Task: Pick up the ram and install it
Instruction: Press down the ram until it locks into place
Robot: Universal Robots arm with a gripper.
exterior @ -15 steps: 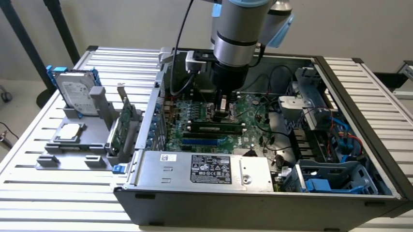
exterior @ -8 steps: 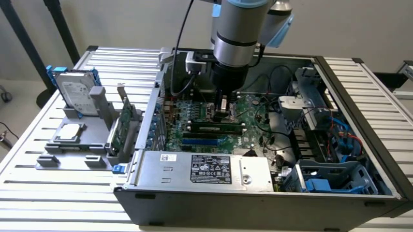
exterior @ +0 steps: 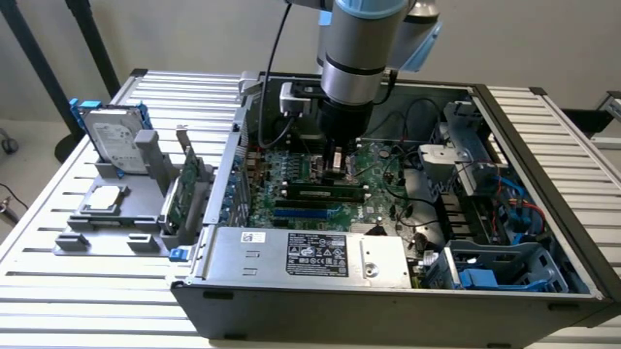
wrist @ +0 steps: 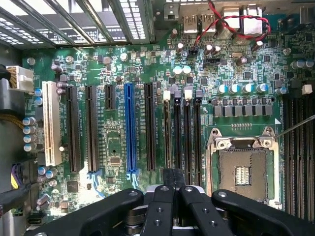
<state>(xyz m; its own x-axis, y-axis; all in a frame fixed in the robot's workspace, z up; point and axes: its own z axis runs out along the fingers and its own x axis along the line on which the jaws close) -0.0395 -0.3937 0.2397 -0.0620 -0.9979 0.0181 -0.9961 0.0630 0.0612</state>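
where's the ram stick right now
In the exterior view, the ram lies seated in a motherboard slot inside the computer case, just below the gripper.

Open computer case (exterior: 388, 305) lying on slatted metal table (exterior: 87, 291). Motherboard (wrist: 118, 69) exposed inside, green, with row of black expansion slots, one blue slot (wrist: 130, 128) and one white slot (wrist: 50, 123). Empty processor socket (wrist: 242, 169) with metal frame near board edge. Red and black twisted wires (wrist: 231, 24) near rear ports. Power supply (exterior: 305, 256) with white and black labels along near wall of case. Blue drive cage (exterior: 495, 273) at the exterior view's right. Grey holder (exterior: 116, 211) outside the case at the exterior view's left, carrying silver hard drive (exterior: 115, 138) upright and green expansion card (exterior: 189, 185) on edge.
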